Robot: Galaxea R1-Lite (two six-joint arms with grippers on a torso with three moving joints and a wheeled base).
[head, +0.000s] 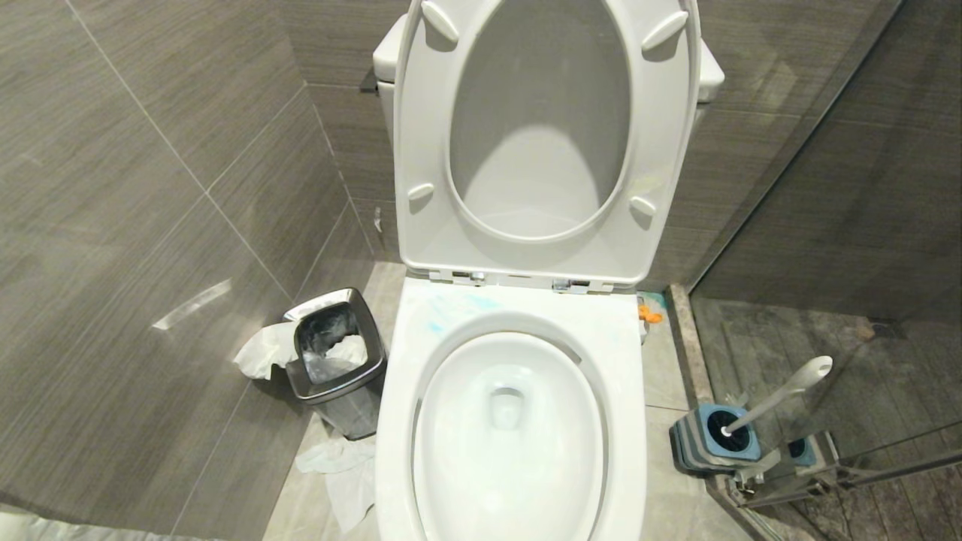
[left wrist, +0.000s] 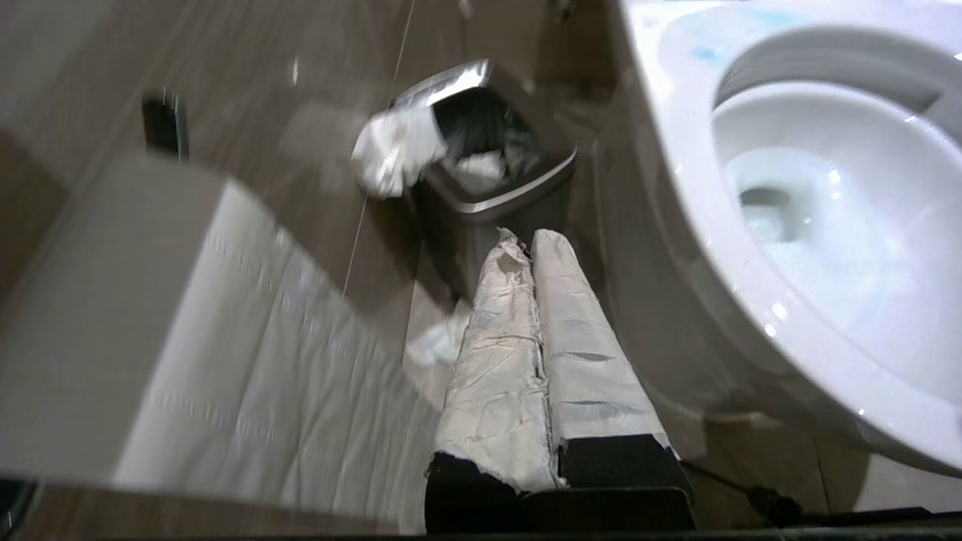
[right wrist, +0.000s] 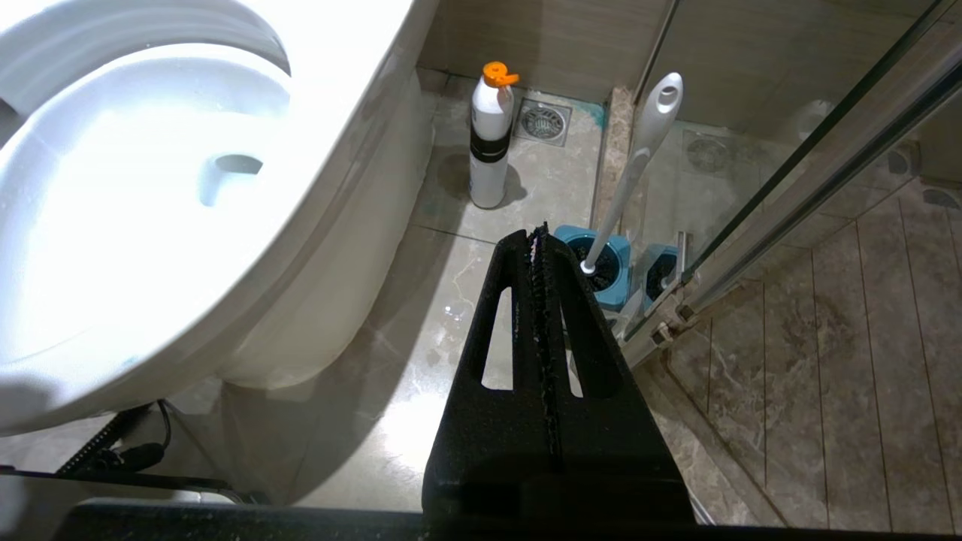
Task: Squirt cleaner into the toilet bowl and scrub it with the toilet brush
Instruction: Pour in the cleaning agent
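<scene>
The toilet bowl [head: 601, 323] fills the lower middle of the head view, seat and lid raised. Pale turquoise smears of cleaner [head: 451, 308] mark the back left of its rim, and they show again as cleaner [left wrist: 706, 52] in the left wrist view. The toilet brush [head: 782, 394] stands in a blue holder [head: 714, 443] on the floor at the right. Neither arm shows in the head view. My left gripper [left wrist: 526, 239], its fingers wrapped in white, is shut and empty, in front of the bin and the bowl [left wrist: 676, 188]. My right gripper [right wrist: 535, 233] is shut and empty, just short of the brush [right wrist: 639, 150].
A white cleaner bottle with an orange cap [right wrist: 490, 135] stands on the floor beside the toilet. A steel waste bin [head: 334, 361] with tissue sits left of the bowl, and more tissue [head: 342, 466] lies on the floor. A glass shower door [head: 864, 225] closes the right side.
</scene>
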